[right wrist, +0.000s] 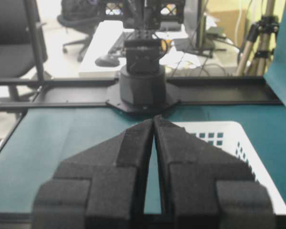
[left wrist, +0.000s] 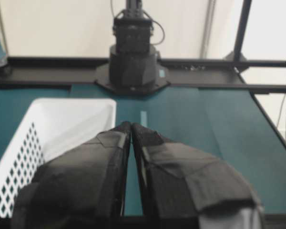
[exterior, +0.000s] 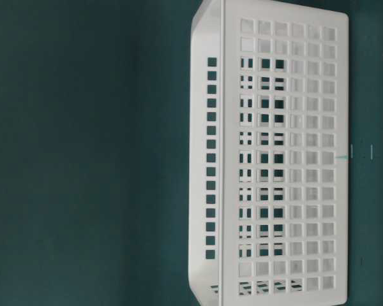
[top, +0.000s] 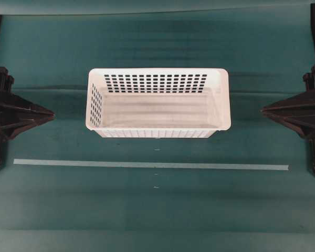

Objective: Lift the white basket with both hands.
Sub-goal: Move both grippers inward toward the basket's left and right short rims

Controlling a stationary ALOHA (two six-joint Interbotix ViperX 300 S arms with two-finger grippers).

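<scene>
the white basket [top: 158, 103] sits upright on the teal counter [top: 157, 210], just behind a pale tape strip [top: 147, 165]. the left pincer [top: 48, 113] and right pincer [top: 266, 109] wait well apart from the basket's short ends, pointing at it. both have tips pressed together, holding nothing.

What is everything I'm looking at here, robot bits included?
White perforated plastic basket: one, white, middle of the table, nothing inside.
Teal table cover: one, teal, under everything.
Pale tape strip: one, whitish, lying on the cover in front of the basket.
Left gripper: one, black, left of the basket, apart from it, fingers together.
Right gripper: one, black, right of the basket, apart from it, fingers together.
</scene>
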